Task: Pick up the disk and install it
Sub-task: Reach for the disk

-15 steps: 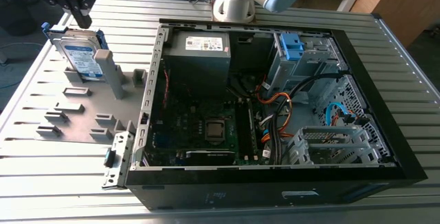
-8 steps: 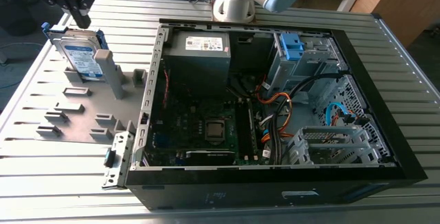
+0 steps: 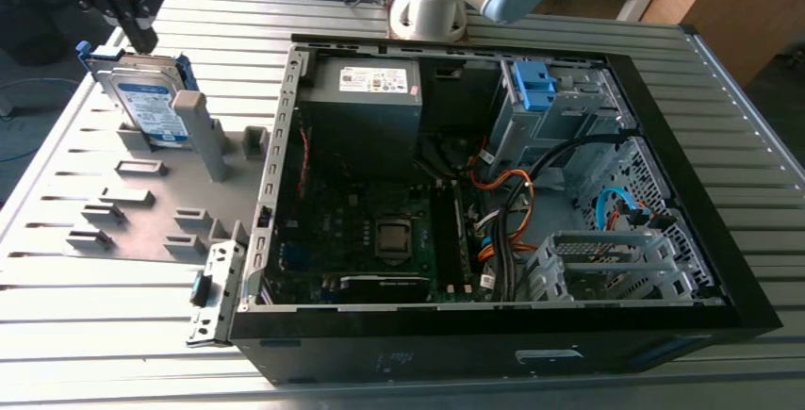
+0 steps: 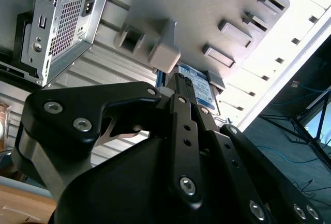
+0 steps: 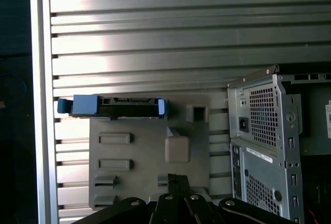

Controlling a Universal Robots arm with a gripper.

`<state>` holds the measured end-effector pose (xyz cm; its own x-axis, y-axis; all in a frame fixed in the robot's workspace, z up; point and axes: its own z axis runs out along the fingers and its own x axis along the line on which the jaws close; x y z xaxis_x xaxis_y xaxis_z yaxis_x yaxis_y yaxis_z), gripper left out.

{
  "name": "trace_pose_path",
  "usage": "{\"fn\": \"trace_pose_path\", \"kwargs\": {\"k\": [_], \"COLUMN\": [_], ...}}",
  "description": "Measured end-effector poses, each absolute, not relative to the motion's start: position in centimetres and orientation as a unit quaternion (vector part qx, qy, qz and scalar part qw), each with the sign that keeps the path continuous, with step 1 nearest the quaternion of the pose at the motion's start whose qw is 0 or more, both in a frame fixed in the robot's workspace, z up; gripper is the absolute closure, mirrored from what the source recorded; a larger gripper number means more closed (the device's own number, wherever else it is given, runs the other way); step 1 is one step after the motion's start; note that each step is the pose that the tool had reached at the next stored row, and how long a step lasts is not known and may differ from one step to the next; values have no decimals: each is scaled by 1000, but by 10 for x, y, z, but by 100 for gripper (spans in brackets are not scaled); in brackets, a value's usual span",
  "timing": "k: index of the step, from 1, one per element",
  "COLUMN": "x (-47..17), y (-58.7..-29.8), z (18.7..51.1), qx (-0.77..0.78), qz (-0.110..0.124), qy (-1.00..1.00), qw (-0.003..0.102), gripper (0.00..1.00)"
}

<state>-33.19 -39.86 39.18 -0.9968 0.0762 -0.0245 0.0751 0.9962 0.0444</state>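
The disk stands on edge in a slot of the grey holder plate, at the exterior view's far left, outside the computer case. Its white-and-blue label faces out and blue rails run along its sides. My gripper hangs just above the disk's top edge with its fingers together and nothing between them. In the first wrist view the disk shows edge-on, apart from the fingers. In the second wrist view the fingers point at the disk's label.
The open computer case lies on the slatted metal table. Inside are a grey power-supply box, a blue bracket at the drive bay, and orange and black cables. A tall grey peg stands beside the disk.
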Motion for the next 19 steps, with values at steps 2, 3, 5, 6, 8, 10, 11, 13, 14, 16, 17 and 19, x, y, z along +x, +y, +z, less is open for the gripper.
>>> {"fn": "trace_pose_path", "kwargs": {"k": [2,3,5,6,8,10,11,13,14,16,17,19], "x": [-332,-332,-333,-333,-333,-335,-338,-340,-341,-341,-341,-342], "y": [-399,-399,-399,-399,-399,-399,-399,-399,-399,-399,-399,-399], "z": [392,392,392,392,392,392,391,391,390,390,390,390], "qx": [38,38,38,38,38,38,38,38,38,38,38,38], "qz": [22,22,22,22,22,22,22,22,22,22,22,22], "qy": [999,999,999,999,999,999,999,999,999,999,999,999], "qw": [13,13,13,13,13,13,13,13,13,13,13,13], "gripper": [89,89,89,89,89,89,89,89,89,89,89,89]}}
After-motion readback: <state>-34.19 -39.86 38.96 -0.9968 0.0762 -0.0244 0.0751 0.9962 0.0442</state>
